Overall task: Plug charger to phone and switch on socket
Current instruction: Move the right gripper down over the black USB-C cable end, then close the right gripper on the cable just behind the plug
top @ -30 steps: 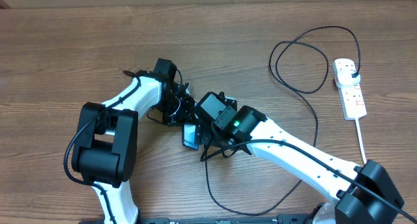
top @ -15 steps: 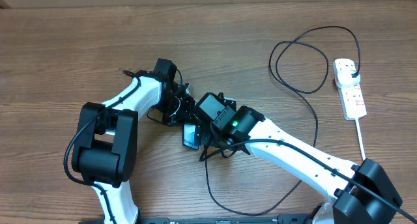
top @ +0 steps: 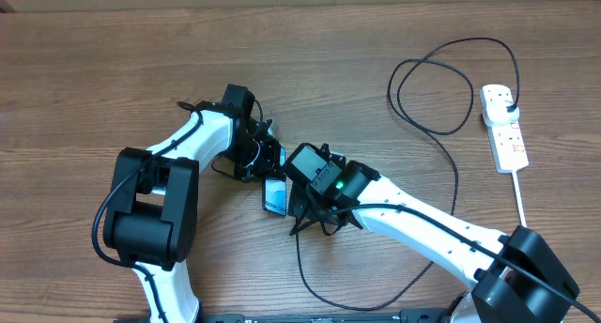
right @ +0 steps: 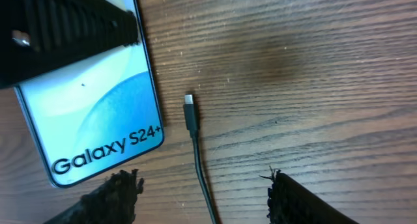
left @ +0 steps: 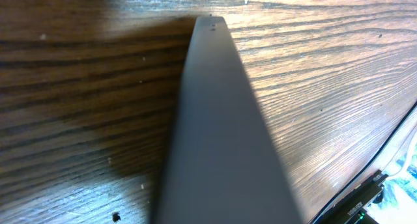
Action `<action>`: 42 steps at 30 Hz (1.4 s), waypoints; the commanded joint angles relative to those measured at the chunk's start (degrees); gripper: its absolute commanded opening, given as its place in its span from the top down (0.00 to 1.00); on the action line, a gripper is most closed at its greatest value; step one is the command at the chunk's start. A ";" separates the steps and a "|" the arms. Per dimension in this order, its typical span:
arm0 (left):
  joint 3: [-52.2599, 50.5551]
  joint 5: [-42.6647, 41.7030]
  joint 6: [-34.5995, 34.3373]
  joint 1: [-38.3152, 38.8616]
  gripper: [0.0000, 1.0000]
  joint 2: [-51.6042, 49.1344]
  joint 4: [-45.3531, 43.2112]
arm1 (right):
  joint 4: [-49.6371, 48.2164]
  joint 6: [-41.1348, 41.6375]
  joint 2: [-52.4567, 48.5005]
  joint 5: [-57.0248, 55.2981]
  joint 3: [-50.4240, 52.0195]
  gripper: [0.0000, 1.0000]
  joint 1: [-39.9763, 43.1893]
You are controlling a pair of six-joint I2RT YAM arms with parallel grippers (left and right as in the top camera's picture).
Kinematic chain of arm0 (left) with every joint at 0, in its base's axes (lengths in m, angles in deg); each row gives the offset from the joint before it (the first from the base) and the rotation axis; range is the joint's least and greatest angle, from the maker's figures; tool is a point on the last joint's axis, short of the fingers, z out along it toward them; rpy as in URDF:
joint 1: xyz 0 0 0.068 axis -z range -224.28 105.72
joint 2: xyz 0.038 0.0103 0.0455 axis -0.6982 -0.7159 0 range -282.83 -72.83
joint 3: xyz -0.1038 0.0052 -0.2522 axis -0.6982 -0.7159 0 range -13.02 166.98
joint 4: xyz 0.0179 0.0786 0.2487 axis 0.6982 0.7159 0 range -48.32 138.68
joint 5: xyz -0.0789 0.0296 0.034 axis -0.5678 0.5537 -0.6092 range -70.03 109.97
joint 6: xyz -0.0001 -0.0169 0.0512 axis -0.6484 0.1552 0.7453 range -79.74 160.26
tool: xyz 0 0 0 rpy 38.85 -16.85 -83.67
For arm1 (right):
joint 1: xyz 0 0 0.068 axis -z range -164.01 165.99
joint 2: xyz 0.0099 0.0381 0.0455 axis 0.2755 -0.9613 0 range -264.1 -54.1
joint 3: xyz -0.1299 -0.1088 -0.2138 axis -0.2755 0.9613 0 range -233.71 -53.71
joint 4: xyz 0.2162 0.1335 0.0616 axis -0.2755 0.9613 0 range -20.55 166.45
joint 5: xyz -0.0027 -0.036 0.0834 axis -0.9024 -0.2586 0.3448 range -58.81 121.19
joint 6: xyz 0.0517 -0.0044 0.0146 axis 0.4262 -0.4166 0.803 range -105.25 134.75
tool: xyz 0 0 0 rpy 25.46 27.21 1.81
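The phone (top: 274,198) lies near the table's middle, its light blue "Galaxy" screen (right: 91,100) facing up. My left gripper (top: 267,173) is shut on its far end. One of its black ribbed fingers (right: 65,22) crosses the top of the screen, and the phone's grey body (left: 221,139) fills the left wrist view. The charger cable (top: 458,187) runs from a black plug (top: 508,102) in the socket (top: 504,128) to its connector tip (right: 189,101), just right of the phone's lower corner. My right gripper (right: 202,177) is open and straddles the cable behind the tip.
The cable makes a big loop (top: 432,79) at the back right and sweeps along the front edge (top: 357,304). The socket's thick white cord (top: 519,196) runs toward the right arm's base. Both arms crowd together around the phone.
My right wrist has dropped a little and moved slightly toward the front. The left arm and the phone have stayed put.
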 commanded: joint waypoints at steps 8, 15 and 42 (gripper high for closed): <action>-1.81 2.45 0.70 -0.24 0.96 -2.10 -0.85 | -7.65 1.31 -1.90 7.21 5.81 0.43 -2.19; 2.21 -24.55 14.97 -4.63 0.96 -2.10 -1.95 | -10.23 1.29 -3.43 6.01 5.81 0.46 -4.15; 2.60 -26.95 8.02 -12.55 0.96 -2.10 -14.16 | -14.12 3.21 -8.15 -0.37 5.81 0.63 -3.80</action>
